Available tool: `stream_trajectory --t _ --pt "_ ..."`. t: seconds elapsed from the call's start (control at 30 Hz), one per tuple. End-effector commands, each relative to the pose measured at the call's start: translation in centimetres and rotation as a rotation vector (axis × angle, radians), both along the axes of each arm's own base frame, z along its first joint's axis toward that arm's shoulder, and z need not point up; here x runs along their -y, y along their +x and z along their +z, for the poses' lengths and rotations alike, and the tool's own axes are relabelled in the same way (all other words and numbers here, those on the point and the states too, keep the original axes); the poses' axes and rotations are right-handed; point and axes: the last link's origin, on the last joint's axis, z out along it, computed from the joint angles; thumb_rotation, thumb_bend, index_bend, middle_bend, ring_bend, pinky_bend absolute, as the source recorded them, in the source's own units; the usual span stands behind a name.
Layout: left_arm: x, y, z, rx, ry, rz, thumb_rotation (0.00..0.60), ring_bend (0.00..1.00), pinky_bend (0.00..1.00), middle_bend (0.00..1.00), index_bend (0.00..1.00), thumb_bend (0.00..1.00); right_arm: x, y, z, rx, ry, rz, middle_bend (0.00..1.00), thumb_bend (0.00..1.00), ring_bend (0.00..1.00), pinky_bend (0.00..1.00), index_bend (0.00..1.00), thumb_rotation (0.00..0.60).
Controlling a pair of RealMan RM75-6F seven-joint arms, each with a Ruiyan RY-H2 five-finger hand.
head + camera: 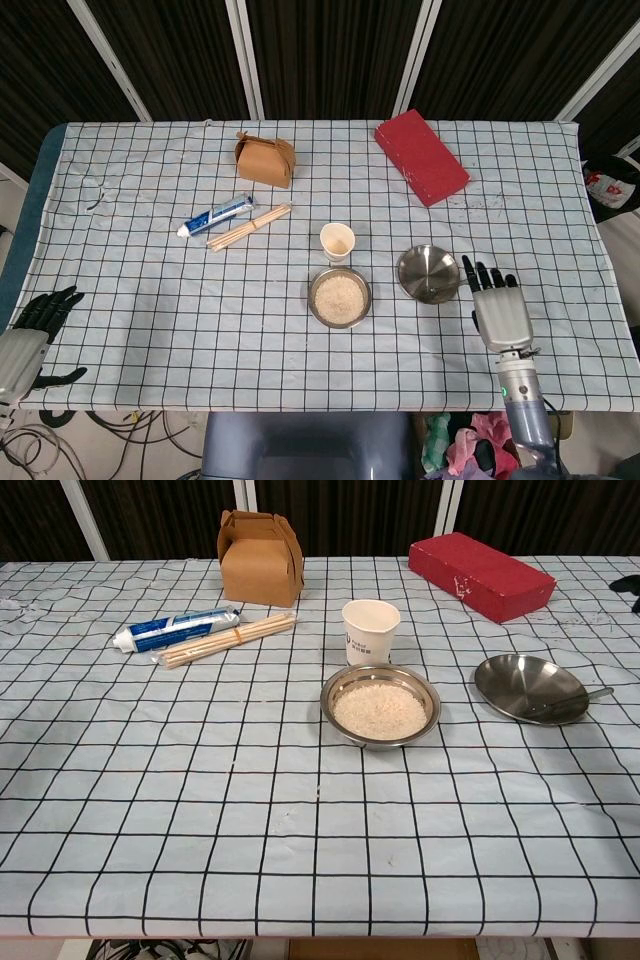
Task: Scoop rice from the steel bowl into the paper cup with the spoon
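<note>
Your right hand (pixel 502 312) is hovering just right of the empty steel dish (pixel 429 273), fingers straight and apart, grasping nothing. The spoon (pixel 572 700) is lying in that dish, its handle sticking out over the right rim toward your hand; only the chest view is showing it clearly. The steel bowl (pixel 339 297) of rice (pixel 379 709) is sitting near the table's middle, and the paper cup (pixel 337 241) is standing upright just behind it, close but, as far as the chest view is showing, not touching.

Your left hand (pixel 30 335) is hanging off the near left corner of the checked tablecloth (pixel 180 330), well apart from the task's things, its dark fingers loosely spread and holding nothing.

Farther back, a toothpaste tube (pixel 216 215) and a bundle of chopsticks (pixel 249 227) are lying side by side at a slant, a brown paper box (pixel 265 160) is standing behind them, and a red box (pixel 421 156) is resting toward the far right.
</note>
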Motion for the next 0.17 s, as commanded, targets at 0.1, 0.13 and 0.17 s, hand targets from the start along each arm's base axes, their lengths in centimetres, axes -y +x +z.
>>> stream_trajectory --t 0.1,0.13,0.17 --pt "-0.1 -0.1 0.0 -0.026 0.020 0.001 0.600 0.00 0.00 0.00 0.00 0.02 -5.2 -2.0 3.8 0.162 -0.003 0.005 0.00 0.10 0.01 0.22 0.00 0.600" --pt "-0.1 -0.1 0.1 -0.032 0.025 0.000 0.600 0.00 0.00 0.00 0.00 0.02 -5.8 -2.3 4.2 0.182 -0.011 0.007 0.00 0.10 0.00 0.22 0.00 0.600" --pt "0.0 -0.2 0.1 -0.039 0.029 0.000 0.600 0.00 0.00 0.00 0.00 0.02 -6.4 -2.6 4.7 0.194 -0.017 0.011 0.00 0.10 0.00 0.22 0.00 0.600"
